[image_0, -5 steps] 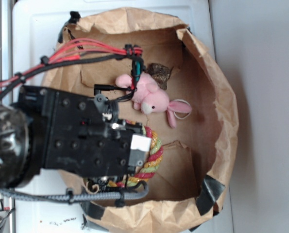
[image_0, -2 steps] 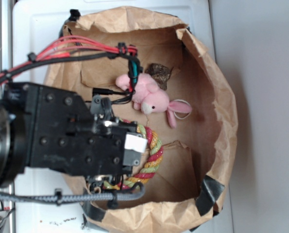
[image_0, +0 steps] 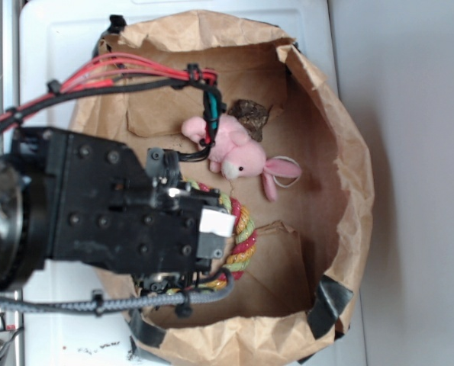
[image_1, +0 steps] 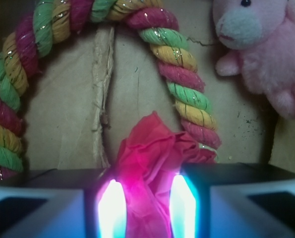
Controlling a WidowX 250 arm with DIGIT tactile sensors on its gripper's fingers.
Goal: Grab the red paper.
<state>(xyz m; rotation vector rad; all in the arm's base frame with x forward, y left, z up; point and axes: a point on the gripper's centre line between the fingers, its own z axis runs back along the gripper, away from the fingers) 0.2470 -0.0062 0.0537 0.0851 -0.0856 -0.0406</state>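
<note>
- The red paper (image_1: pixel 154 168) is a bright red, crinkled wad with folded peaks; in the wrist view it sits at the bottom centre, inside the loop of the rope, its right edge touching the rope's strand.
- In the exterior view the arm's black body covers the paper, so it cannot be seen there.
- The gripper (image_1: pixel 147 208) has its two glowing fingertips (image_1: pixel 112 208) on either side of the wad, pinching the paper between them.
- Count, left to right in the wrist view: one twisted rope (image_1: pixel 187 94) of red, yellow and green strands, one red paper wad, one pink plush bunny (image_1: pixel 259 49) at the upper right.
- The exterior view adds one brown paper bag (image_0: pixel 349 152) holding everything, and one dark crumpled scrap (image_0: pixel 249 114) just above the bunny.
- Against the frame a second ago, the arm's body has barely moved, and about as much of the rope shows at its right edge; bunny and scrap lie as before.
</note>
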